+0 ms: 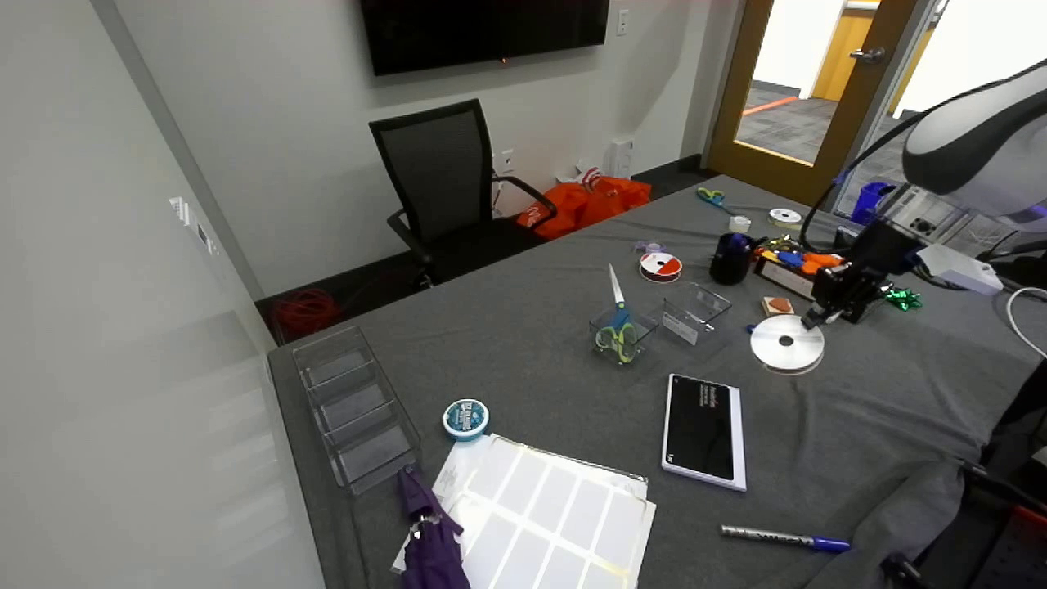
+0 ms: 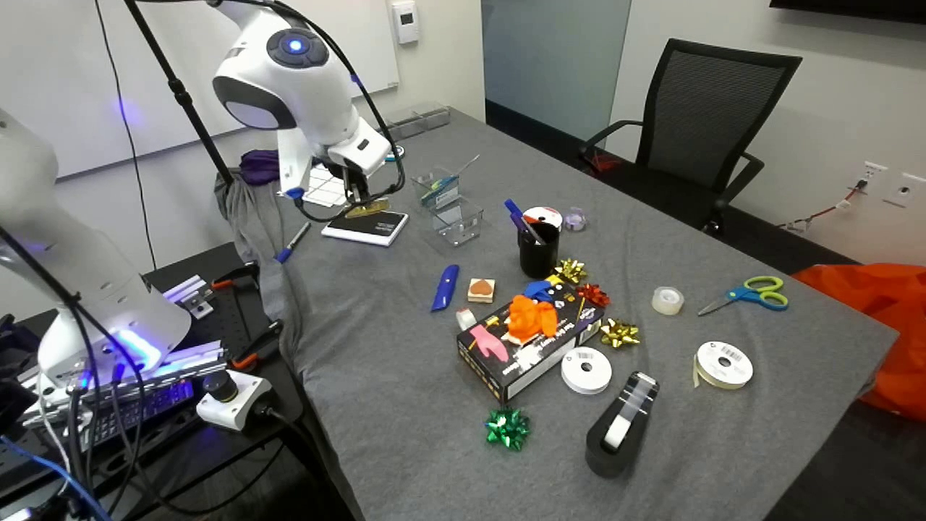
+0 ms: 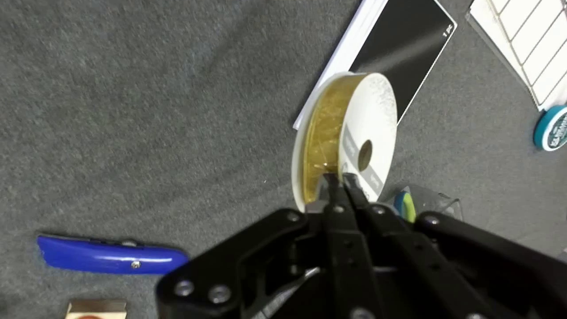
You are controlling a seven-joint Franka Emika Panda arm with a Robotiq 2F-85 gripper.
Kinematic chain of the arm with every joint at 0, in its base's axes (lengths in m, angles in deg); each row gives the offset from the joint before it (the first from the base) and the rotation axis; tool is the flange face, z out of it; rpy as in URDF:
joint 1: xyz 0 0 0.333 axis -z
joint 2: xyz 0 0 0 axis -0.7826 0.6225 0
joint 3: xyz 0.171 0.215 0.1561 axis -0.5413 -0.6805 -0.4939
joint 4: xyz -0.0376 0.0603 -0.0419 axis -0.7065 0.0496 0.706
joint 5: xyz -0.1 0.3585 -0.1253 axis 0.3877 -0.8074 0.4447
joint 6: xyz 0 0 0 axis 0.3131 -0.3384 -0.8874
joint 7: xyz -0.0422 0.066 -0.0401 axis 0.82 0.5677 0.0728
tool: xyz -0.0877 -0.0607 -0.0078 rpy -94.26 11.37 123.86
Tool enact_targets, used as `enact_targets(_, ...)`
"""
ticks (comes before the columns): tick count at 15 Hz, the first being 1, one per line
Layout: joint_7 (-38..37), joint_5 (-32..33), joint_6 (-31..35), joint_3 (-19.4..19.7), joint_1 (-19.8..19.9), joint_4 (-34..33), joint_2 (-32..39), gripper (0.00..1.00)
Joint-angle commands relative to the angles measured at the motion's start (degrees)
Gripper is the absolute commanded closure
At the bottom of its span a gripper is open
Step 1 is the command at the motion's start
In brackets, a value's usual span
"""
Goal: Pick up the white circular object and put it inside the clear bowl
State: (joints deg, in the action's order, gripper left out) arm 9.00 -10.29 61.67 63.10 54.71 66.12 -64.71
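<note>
Gripper [image 3: 338,180] is pinching the gold ribbon spool [image 3: 334,133] by one white flange, rest of it poking out past the tips, up in the air, apart from the clear plastic bin [image 2: 460,230]. Right beside that bin there's a second bin [image 1: 642,329] with scissors [image 1: 619,316]; past both, gray tablecloth [image 1: 523,327] runs to the table edge [image 1: 523,259].

The grey-clothed table [image 2: 391,405] carries the clear bowl [image 2: 457,223] and 1 marker [image 1: 781,537].
</note>
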Motion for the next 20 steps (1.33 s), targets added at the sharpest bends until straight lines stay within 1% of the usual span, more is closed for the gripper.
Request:
enact_targets(1, -10.9, 8.6, 4.1, -2.7, 0.2, 0.5, -4.5, 0.99)
enact_targets(4, -20.2, 17.3, 5.8, -3.9, 0.4, -1.5, -5.4, 0.99)
enact_targets(6, -26.5, 22.6, 7.3, -4.8, 0.7, -3.6, -4.1, 0.99)
enact_targets(10, -40.8, 35.8, 8.5, -6.2, 2.5, -7.9, -0.3, 0.99)
enact_targets(14, -54.2, 47.5, 7.3, -5.8, 3.4, -13.8, 4.9, 0.99)
enact_targets(16, -59.2, 50.5, 6.8, -5.0, 2.7, -17.2, 7.8, 0.99)
enact_targets(17, -60.7, 49.7, 7.3, -4.6, 2.1, -18.9, 9.6, 0.99)
enact_targets(20, -62.2, 46.4, 6.9, -4.1, 0.8, -22.8, 13.9, 0.99)
